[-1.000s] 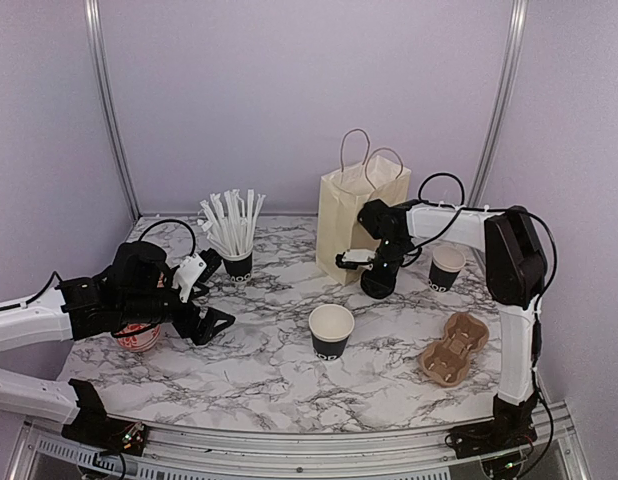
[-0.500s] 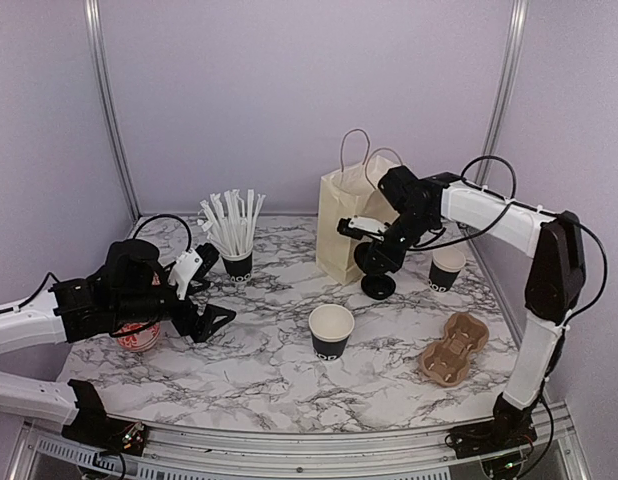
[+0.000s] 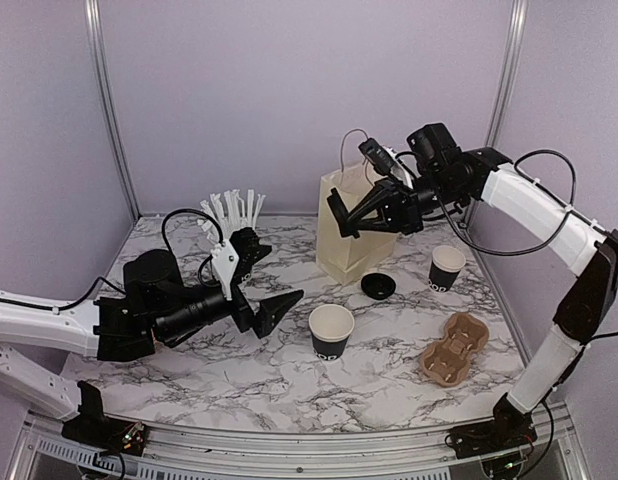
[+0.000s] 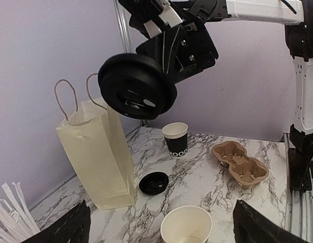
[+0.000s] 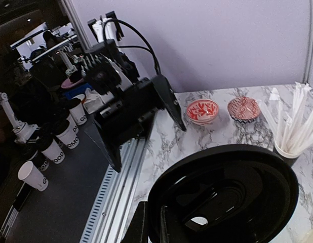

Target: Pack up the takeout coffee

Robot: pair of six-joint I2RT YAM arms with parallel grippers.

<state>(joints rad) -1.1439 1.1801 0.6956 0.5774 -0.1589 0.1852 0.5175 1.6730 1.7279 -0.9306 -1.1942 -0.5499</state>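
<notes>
Coffee cup point(image 3: 331, 331) stands mid-table, upright, uncovered, inside looks empty from the left wrist view. A second cup point(image 3: 447, 268) of the same kind stands to the right, also uncovered; can't tell for sure which one is meant, the middle one is my pick.

Lid point(image 4: 138, 86) is up in the air, tilted, clamped at its rim by the right gripper point(image 4: 161, 66), level with the top of the paper bag point(image 3: 349, 240). Left gripper point(image 3: 271, 278) is spread wide and holds nothing, high over the table, aimed at the middle cup.

Step, as I read it: capping the cup, bagging not yet begun. Next move likely needs the lid brought level over the rim and pressed down, probably with the left gripper taking the lid from the right one.

Spare lid point(image 3: 378, 286) lies flat by the bag's foot. Cup carrier point(image 3: 454, 347) near right. Straws point(image 3: 234, 212) in a cup back left. Two red bowls point(image 5: 202, 110) at the left edge.

Table point(image 3: 239, 370) is white marble-look with grey veins. Walls point(image 3: 289, 90) are plain lilac with metal corner posts.
</notes>
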